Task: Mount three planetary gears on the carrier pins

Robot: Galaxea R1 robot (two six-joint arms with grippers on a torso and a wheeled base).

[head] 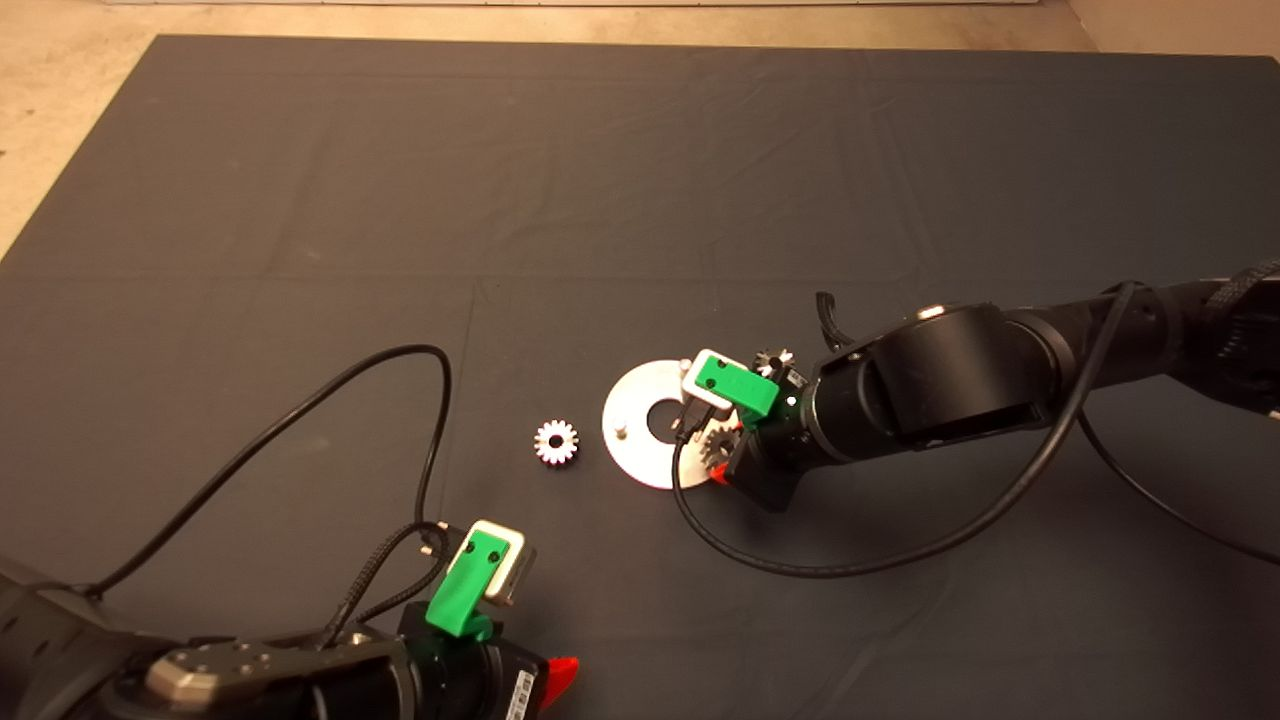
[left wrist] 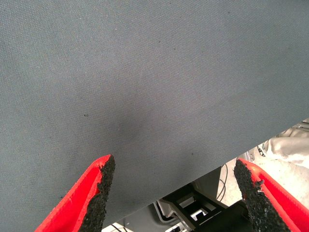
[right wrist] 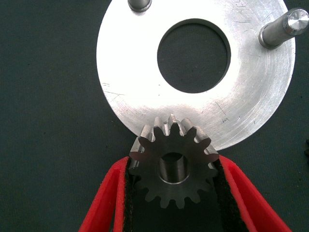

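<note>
Right gripper (right wrist: 172, 186) at work over the round metal disc (head: 632, 442), which sits right of centre in the head view on the dark mat (head: 640, 200) covering the desk; the arm enters from the right edge of frame. In the right wrist view its two red fingers (right wrist: 104, 203) are clamped on one planetary gear (right wrist: 173, 164), a pad pressed to each flank of the teeth. That gear lies over the disc's near rim, bore facing the camera with only its bare inner wall showing; it is not fully seated. Two carrier pins stand upright on the disc, both bare: one (right wrist: 283, 29) at upper right of the wrist frame, one (right wrist: 139, 5) cut off at its top edge. The disc's large central hole shows dark mat through it. Second gear (head: 556, 442) lies flat on the mat just left of the disc, apart from it. Third gear (head: 772, 360) partly visible behind the right gripper's green body, upper right of the disc. Left gripper (left wrist: 176, 186) parked at lower left of the head view, fingers (left wrist: 99, 186) spread wide, nothing between them, above bare mat near its edge. Black cable (head: 300, 410) loops across the mat at left.
</note>
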